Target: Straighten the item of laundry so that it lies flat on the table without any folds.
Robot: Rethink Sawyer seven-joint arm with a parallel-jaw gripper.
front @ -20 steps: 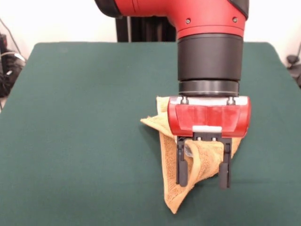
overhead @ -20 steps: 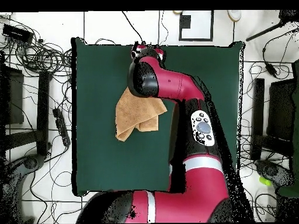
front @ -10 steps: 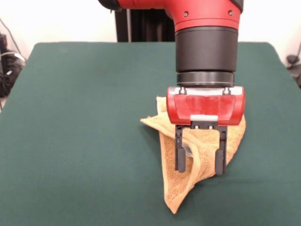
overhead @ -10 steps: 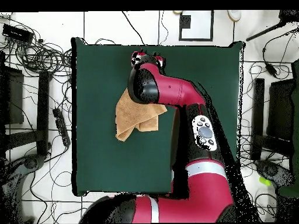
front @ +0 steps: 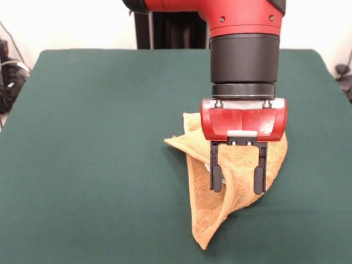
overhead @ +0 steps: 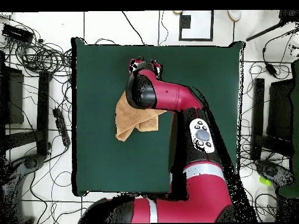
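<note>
The item of laundry [front: 208,217] is an orange-yellow terry towel lying crumpled and folded over itself on the green table [front: 93,143], right of centre, with a pointed corner toward the near edge. My gripper [front: 237,186] hangs over the towel's right part, open, its two black fingers [front: 216,176] well above the cloth. The tips do not touch the cloth. In the overhead view the towel [overhead: 129,119] pokes out from under the red arm, and the gripper [overhead: 144,63] shows just beyond the arm's black wrist.
The table [overhead: 99,157] stretches wide on all sides of the towel. Cables and dark equipment [overhead: 35,58] lie on the floor beside the table. The arm's red links [overhead: 193,134] cross over the table's side nearest the base.
The gripper has drawn back toward the robot's base over the towel and sits higher in the front view. It stays open. The towel has not moved.
</note>
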